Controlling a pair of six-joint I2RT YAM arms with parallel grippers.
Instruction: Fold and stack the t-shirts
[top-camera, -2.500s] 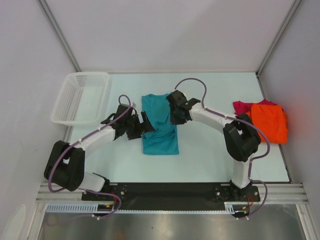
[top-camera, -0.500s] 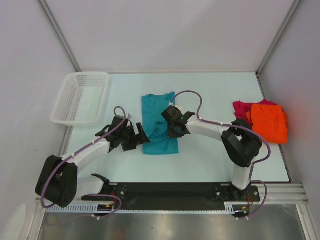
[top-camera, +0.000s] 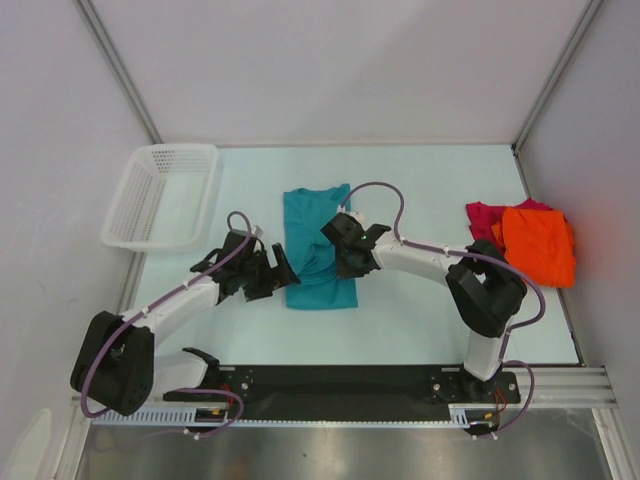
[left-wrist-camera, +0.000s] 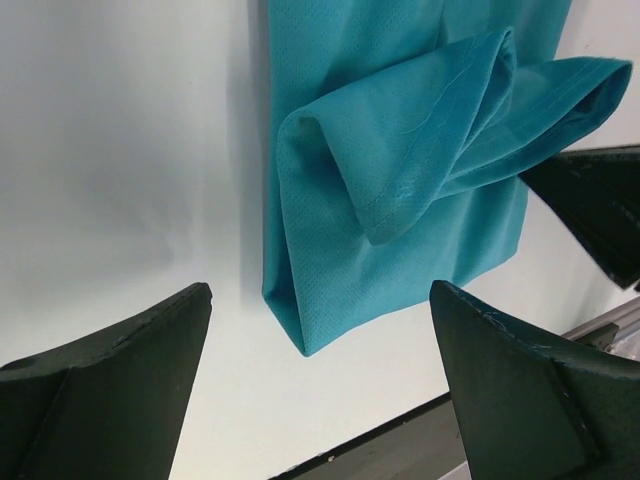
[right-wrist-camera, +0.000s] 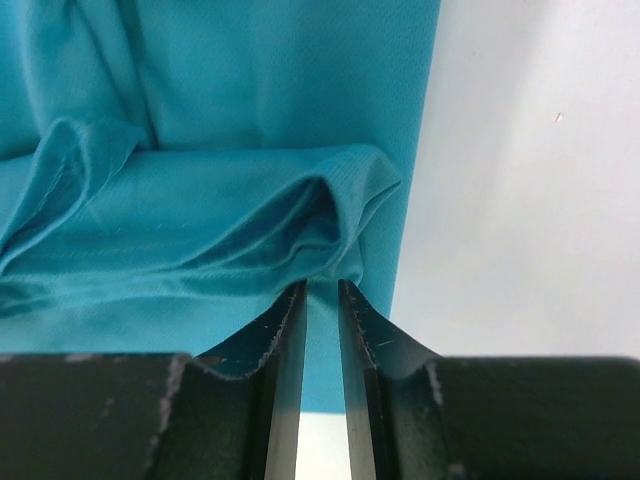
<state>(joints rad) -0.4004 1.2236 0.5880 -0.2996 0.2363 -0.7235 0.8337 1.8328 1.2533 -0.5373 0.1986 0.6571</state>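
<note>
Right wrist view: the right gripper (right-wrist-camera: 321, 285), fingers nearly together, is just over a raised fold of the teal shirt (right-wrist-camera: 250, 100) on the table (top-camera: 400, 320); the left gripper (left-wrist-camera: 320, 295) hangs spread wide facing its corner.

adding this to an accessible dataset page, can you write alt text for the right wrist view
The right end effector is just over a raised fold of the teal t-shirt, with nothing between its two dark, nearly closed fingers. The shirt fills the left and centre; pale table shows on the right.
</note>
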